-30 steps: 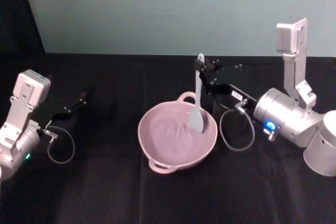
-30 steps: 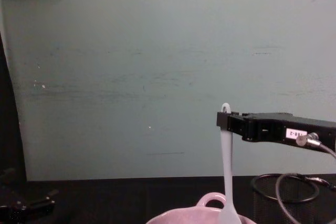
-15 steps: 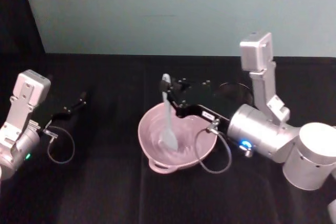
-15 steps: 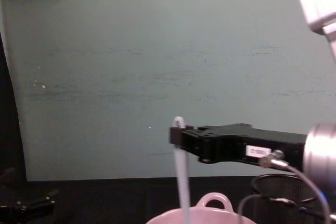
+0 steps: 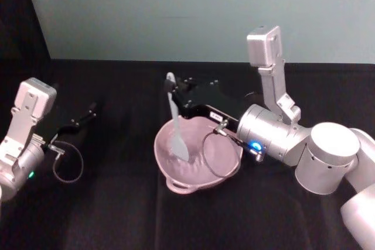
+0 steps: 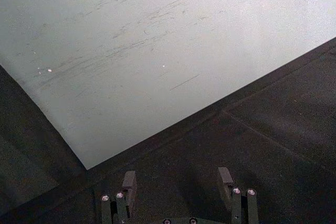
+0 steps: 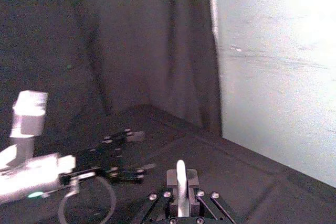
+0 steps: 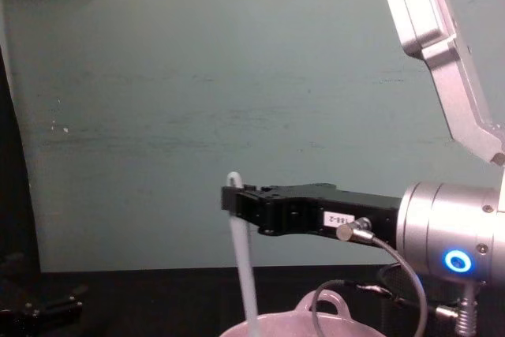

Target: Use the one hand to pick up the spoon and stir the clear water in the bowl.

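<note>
Swept left across the bowl (image 5: pixel 188 177), the right hand (image 5: pixel 174 91) stirs, fingers gripping the spoon (image 5: pixel 174 126); left hand (image 5: pixel 88 113) idles, open.

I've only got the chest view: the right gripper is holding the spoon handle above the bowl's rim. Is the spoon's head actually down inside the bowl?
Observer: Yes. In the head view the spoon has its flat head inside the pink bowl, left of the bowl's centre.
Operator: Where on the handle is the grip?
Observer: The right wrist view shows the right gripper shut on the handle just below its hole end.
Operator: And the other arm?
Observer: The left gripper is parked over the black table at the robot's left, fingers open, holding nothing.
</note>
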Controlling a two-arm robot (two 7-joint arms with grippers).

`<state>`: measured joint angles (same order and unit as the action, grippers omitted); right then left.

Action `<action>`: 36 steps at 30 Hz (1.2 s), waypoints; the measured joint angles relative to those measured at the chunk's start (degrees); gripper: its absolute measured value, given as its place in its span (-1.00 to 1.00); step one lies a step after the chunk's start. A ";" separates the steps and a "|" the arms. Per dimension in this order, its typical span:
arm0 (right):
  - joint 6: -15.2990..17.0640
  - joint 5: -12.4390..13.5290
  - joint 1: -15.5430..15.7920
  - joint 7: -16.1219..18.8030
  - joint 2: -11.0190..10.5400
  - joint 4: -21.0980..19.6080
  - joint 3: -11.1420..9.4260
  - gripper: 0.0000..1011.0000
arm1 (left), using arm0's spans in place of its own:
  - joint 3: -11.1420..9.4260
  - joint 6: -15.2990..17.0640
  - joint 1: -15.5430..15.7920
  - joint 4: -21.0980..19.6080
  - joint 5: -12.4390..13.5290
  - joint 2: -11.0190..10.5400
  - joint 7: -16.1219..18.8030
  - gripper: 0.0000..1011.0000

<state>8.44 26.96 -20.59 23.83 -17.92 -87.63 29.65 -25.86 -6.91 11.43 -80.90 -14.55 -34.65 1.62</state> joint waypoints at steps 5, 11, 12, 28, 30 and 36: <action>-1.34 1.28 -1.13 -0.75 0.59 3.78 -2.45 -0.78 | 0.00 0.00 0.00 0.00 0.00 0.00 0.00 1.00; -1.98 2.01 -0.38 -2.13 -0.71 3.33 -5.22 -0.77 | 0.00 0.00 0.00 0.00 0.00 0.00 0.00 1.00; -1.98 2.05 -0.20 -2.22 -0.94 3.11 -5.48 -0.78 | 0.00 0.00 0.00 0.00 0.00 0.00 0.00 1.00; -0.06 1.60 5.32 -3.10 -5.64 -4.60 -7.05 -0.77 | 0.00 0.00 0.00 0.00 0.00 0.00 0.00 1.00; 0.32 1.31 5.85 -2.76 -5.81 -5.78 -6.28 -0.78 | 0.00 0.00 0.00 0.00 0.00 0.00 0.00 1.00; 0.74 0.72 6.25 -1.54 -4.77 -7.58 -3.31 -0.78 | 0.00 0.00 0.00 0.00 0.00 0.00 0.00 1.00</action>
<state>9.19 27.68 -14.34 22.28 -22.69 -95.21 26.34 -25.86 -6.91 11.43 -80.90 -14.55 -34.65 1.62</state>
